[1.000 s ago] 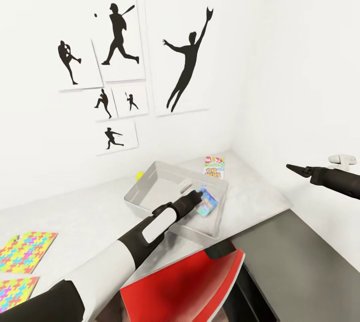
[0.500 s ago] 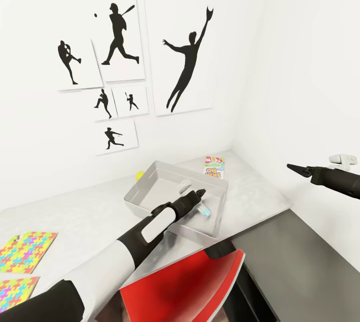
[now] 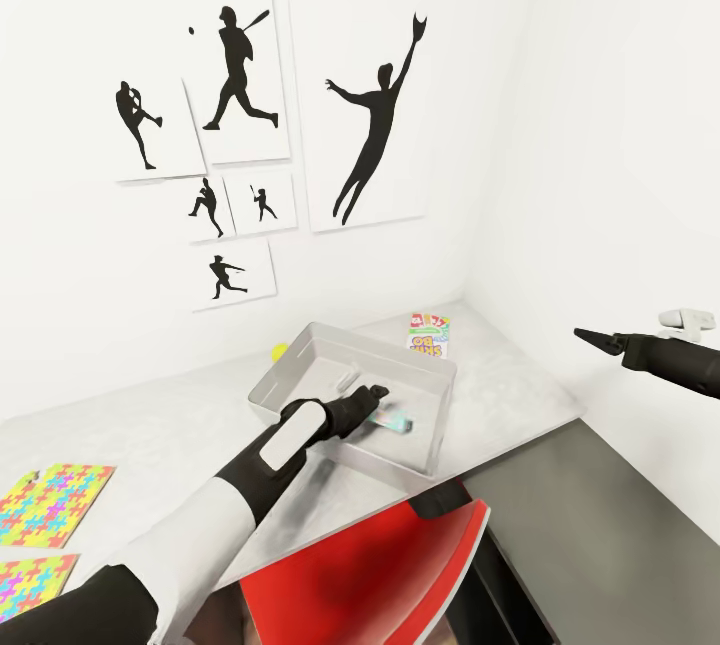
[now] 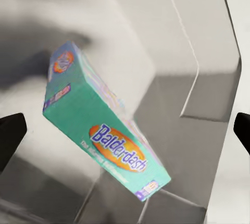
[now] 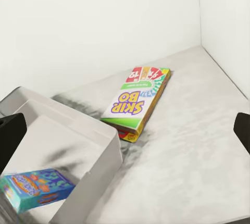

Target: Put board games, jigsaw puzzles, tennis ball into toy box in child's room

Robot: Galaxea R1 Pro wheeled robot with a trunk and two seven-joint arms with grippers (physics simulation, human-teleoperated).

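Toys, toy box and table in the child's room.
Shallow grey toy box [image 3: 300, 365] on pale table [image 3: 150, 445], sloping walls, open top; teal "Balderdash" board game [image 4: 104, 130] inside near the 4 o'clock corner, lying tilted on the floor of the box. "SKIP-BO" board game [image 3: 428, 335] flat on the table just beyond the box at 1 o'clock. Yellow-green tennis ball [image 3: 279, 352] tucked behind the box at 11 o'clock. Two multicoloured jigsaw puzzles [image 3: 52, 503] flat at 8 o'clock, well apart from the box.
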